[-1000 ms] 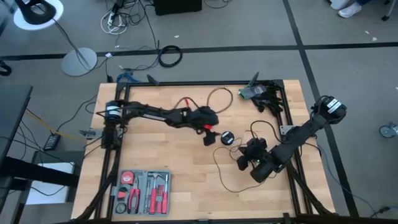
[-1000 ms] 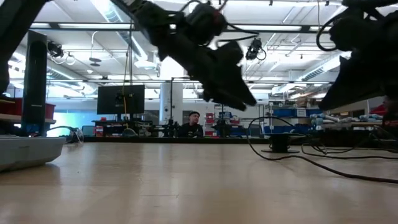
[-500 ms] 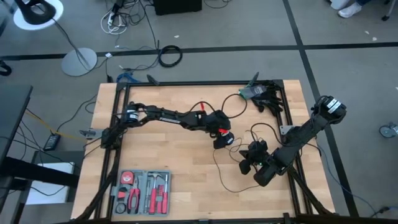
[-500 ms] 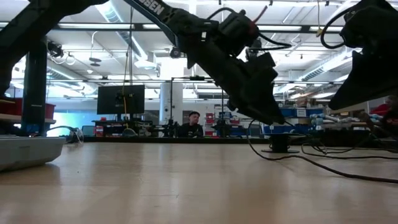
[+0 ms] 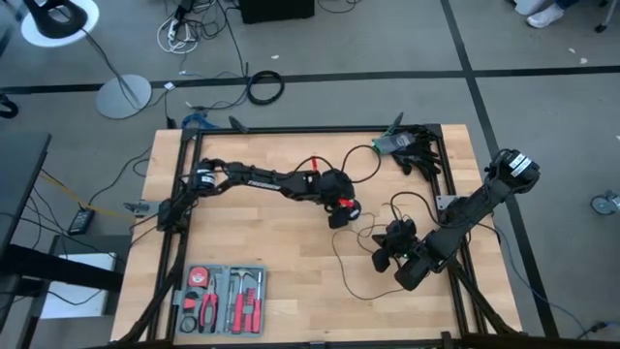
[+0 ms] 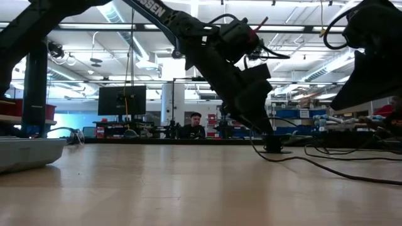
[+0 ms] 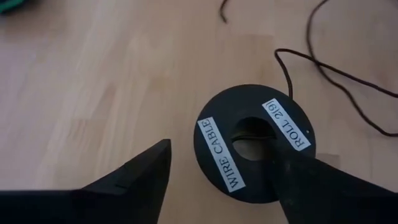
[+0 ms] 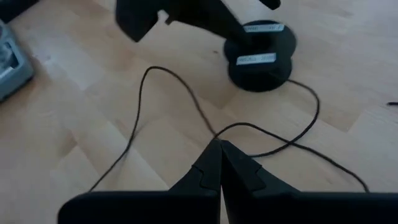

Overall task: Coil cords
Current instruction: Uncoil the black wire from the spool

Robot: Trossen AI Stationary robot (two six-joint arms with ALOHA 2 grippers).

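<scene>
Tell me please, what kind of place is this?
Probably a robotics lab or workshop. Shelves of gear and a monitor stand behind the table, loose cables lie on the floor, and a tool tray sits on the table.

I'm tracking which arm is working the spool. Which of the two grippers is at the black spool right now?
The left gripper: its open fingers straddle the labelled black spool mid-table. The right gripper is shut, nearer the cord loops, apart from the spool.

The left gripper [image 5: 341,215] partly hides the spool [image 7: 254,145] (high view).
</scene>
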